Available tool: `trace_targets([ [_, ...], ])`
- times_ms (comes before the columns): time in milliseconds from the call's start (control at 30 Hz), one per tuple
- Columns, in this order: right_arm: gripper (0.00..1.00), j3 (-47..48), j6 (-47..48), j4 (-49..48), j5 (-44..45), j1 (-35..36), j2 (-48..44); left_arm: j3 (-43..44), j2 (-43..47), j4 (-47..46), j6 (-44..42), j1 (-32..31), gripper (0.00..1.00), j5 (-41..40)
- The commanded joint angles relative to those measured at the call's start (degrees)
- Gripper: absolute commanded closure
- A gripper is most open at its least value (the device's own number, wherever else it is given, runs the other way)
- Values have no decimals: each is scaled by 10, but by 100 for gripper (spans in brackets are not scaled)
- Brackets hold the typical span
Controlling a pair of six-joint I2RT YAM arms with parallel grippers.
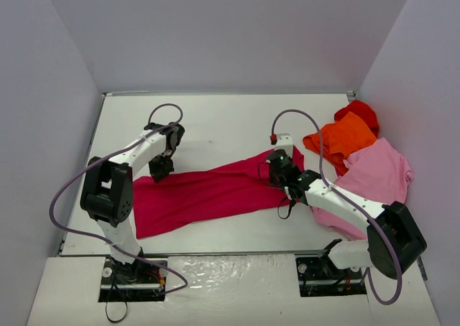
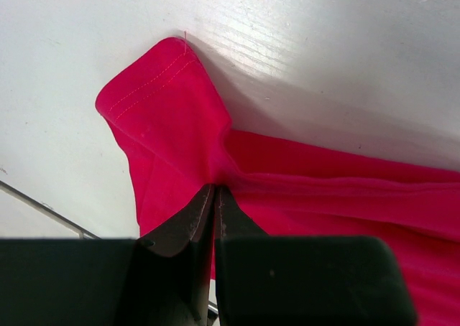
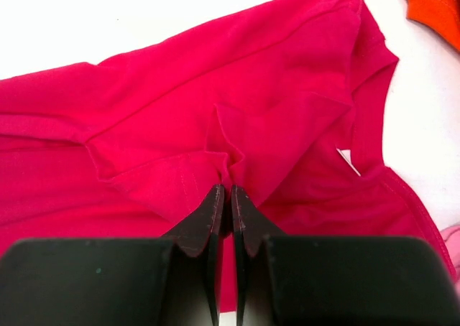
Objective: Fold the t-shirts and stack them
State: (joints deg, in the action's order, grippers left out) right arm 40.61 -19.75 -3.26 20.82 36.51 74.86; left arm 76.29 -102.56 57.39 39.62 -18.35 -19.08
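Top view: crimson t-shirt (image 1: 215, 193) lies stretched but rumpled across the table (image 1: 215, 118), pinned btwn left gripper (image 1: 161, 169) at one end and right gripper (image 1: 277, 169) at the other. Orange t-shirt (image 1: 345, 139), light pink t-shirt (image 1: 377, 175) and bright red t-shirt (image 1: 359, 112) sit heaped together off the right gripper's outer side, none folded. Left wrist view: jaws clenched on a pinch of crimson cloth at their tips, stitched hem corner flopped just ahead and left of them. Right wrist view: jaws clamped on a pucker of fabric below the collar, white tag (image 3: 348, 161) ahead-right of the tips. Progress looks early: 1st shirt only being spread, no fold made, no stack begun, 3 more to go.
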Motion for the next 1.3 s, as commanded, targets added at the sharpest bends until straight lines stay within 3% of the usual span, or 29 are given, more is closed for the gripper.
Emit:
trace_targets([
  [0, 100, -10, -27, -7, 30, 3, -37, 27, 6, 22, 2, -7, 100, -8],
  [100, 100, -11, -39, 1, 24, 6, -35, 28, 3, 21, 2, -10, 100, -6],
  [167, 84, -7, -49, 8, 22, 7, -37, 29, 2, 22, 2, -11, 100, -5],
  [333, 59, -8, -72, 21, 24, 14, -89, 27, 9, 25, 4, -12, 100, -11],
  [500, 41, 0, -85, 14, 55, 7, -132, 31, 14, 30, 5, -12, 100, -14],
  [567, 40, 13, -67, 1, 52, -2, -112, 31, 15, 30, 5, -12, 100, -14],
  [800, 44, 200, -13, -3, -24, -57, 196, 39, 27, 48, 8, -17, 100, -23],
  [967, 47, 315, -1, 21, -59, -64, 311, 38, 43, 57, 9, -18, 100, -27],
  [1100, 49, 364, -1, 76, -56, -64, 342, 33, 51, 59, 10, -18, 100, -29],
  [1267, 50, 334, -4, 110, -16, -65, 301, 30, 55, 62, 8, -18, 100, -30],
])
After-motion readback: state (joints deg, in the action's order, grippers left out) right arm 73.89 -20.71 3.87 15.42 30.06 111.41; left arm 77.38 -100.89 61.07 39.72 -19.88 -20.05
